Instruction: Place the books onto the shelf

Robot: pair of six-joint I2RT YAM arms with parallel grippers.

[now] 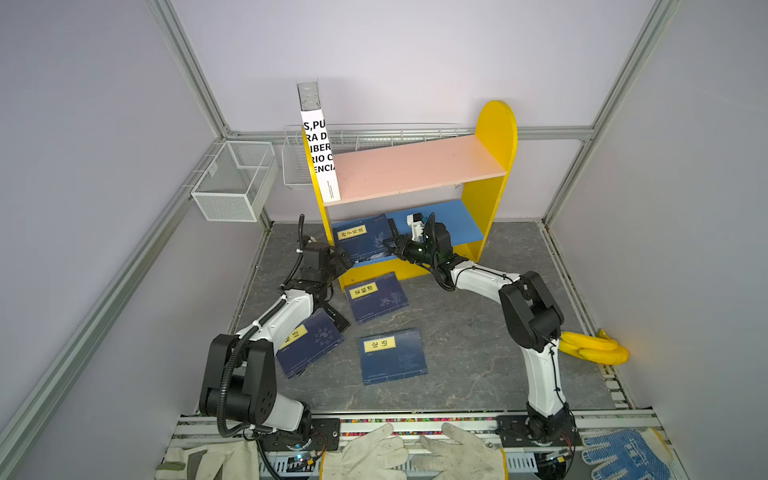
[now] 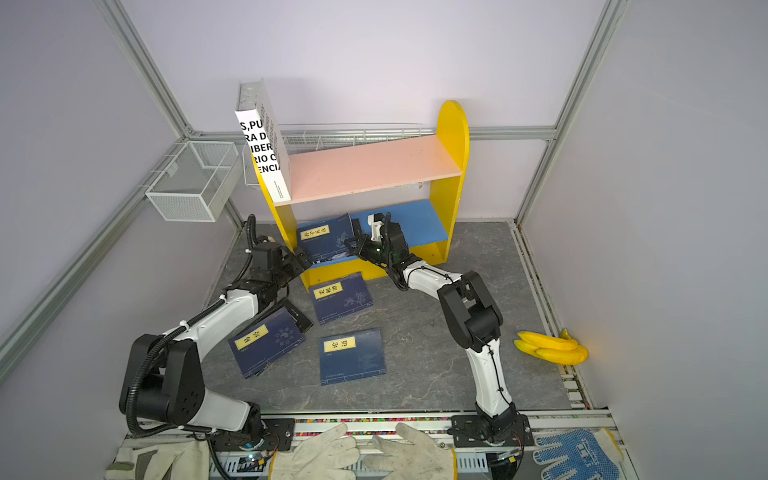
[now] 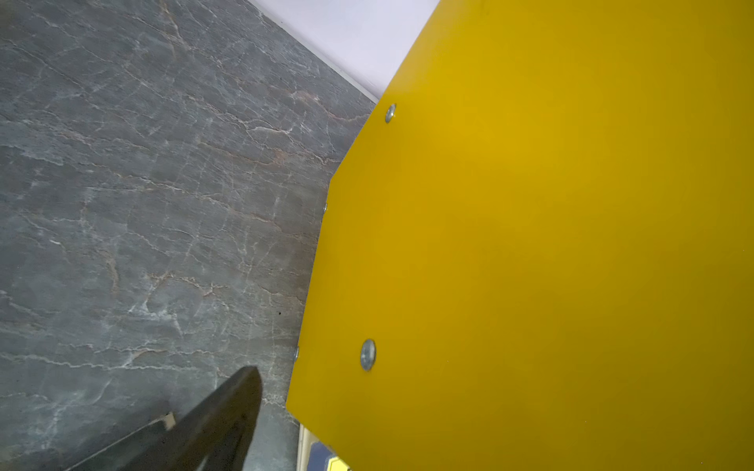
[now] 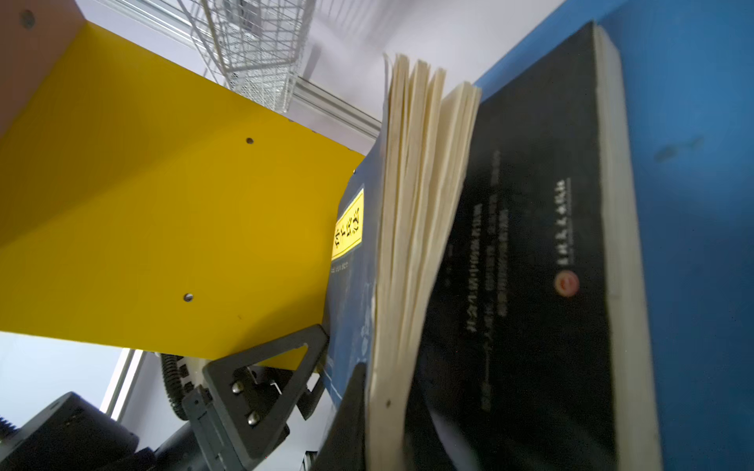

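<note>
The shelf has a pink upper board and a blue lower board. A white book stands at the upper board's left end. My right gripper is shut on the page edge of a navy book, which leans on the lower board beside a black book. My left gripper is open at the shelf's left side panel; only one finger shows. Three navy books lie on the floor. A black one lies partly under the left arm.
White wire baskets hang on the back wall behind the shelf. Yellow bananas lie at the right edge of the grey floor. Work gloves rest along the front rail.
</note>
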